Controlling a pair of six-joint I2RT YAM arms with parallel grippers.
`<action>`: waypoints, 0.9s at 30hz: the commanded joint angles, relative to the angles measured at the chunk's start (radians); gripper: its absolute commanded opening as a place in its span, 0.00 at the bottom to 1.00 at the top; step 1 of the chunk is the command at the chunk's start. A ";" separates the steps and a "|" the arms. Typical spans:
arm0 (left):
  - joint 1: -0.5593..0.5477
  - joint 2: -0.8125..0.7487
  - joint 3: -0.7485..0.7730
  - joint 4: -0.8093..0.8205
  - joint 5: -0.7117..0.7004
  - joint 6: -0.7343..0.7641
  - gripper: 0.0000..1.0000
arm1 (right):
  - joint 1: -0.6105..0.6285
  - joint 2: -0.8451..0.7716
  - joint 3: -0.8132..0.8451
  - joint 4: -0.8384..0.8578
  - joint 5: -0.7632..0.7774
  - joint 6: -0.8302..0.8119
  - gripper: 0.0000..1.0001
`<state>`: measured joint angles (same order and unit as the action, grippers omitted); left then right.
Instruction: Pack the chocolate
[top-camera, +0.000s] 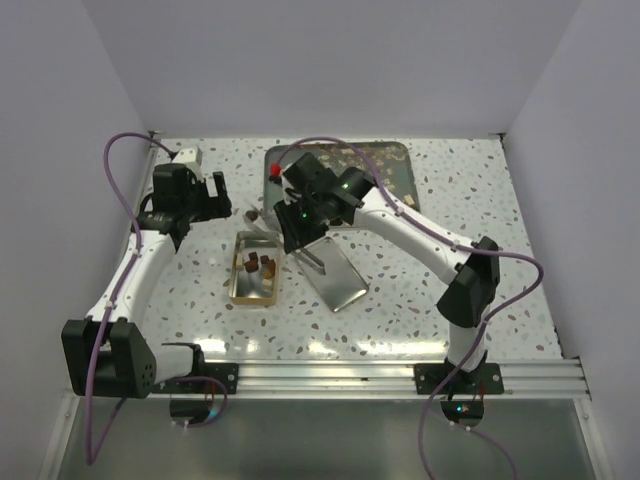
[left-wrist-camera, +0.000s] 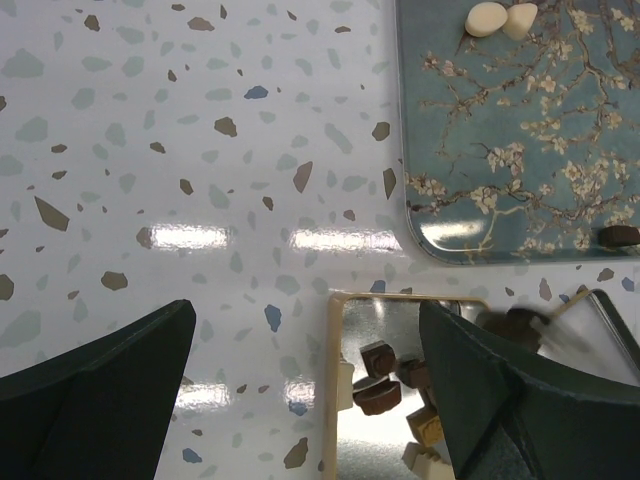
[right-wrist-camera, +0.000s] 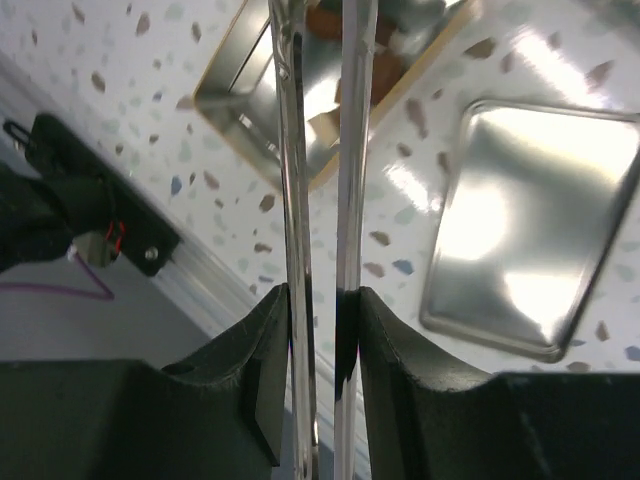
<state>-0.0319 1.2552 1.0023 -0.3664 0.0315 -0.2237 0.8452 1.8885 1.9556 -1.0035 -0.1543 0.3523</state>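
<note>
Two pincers, state of each? (K.)
Jaws of left pincer (left-wrist-camera: 305, 330) gape wide above the desk (left-wrist-camera: 150, 150), left of centre in the top view. Jaws of right pincer (right-wrist-camera: 325, 300) are clamped on metal tongs (right-wrist-camera: 320, 150). (R.)
Chocolate location? (K.)
Several brown lumps of chocolate (left-wrist-camera: 378, 380) sit in the gold tin (left-wrist-camera: 333, 400), bottom middle of left wrist view. Two cream pieces (left-wrist-camera: 500, 18) and one dark piece (left-wrist-camera: 620, 236) lie on the teal tray (left-wrist-camera: 520, 130), upper right. The lid (top-camera: 335, 275) lies flat, just right of the tin. (R.)

1 overhead camera sees everything (from behind); 2 close wrist cameras look down, sharing the tin (top-camera: 252, 290).
</note>
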 joint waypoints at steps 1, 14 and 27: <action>0.010 -0.031 0.032 0.012 0.010 0.000 1.00 | 0.093 -0.065 -0.050 -0.011 -0.059 0.028 0.25; 0.010 -0.051 0.021 0.011 0.022 -0.002 1.00 | 0.164 -0.055 -0.072 -0.003 -0.064 0.060 0.31; 0.010 -0.053 0.022 0.012 0.022 -0.003 1.00 | 0.167 -0.020 -0.032 -0.021 -0.077 0.054 0.37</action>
<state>-0.0319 1.2316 1.0023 -0.3683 0.0414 -0.2241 1.0077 1.8835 1.8790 -1.0256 -0.2024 0.4026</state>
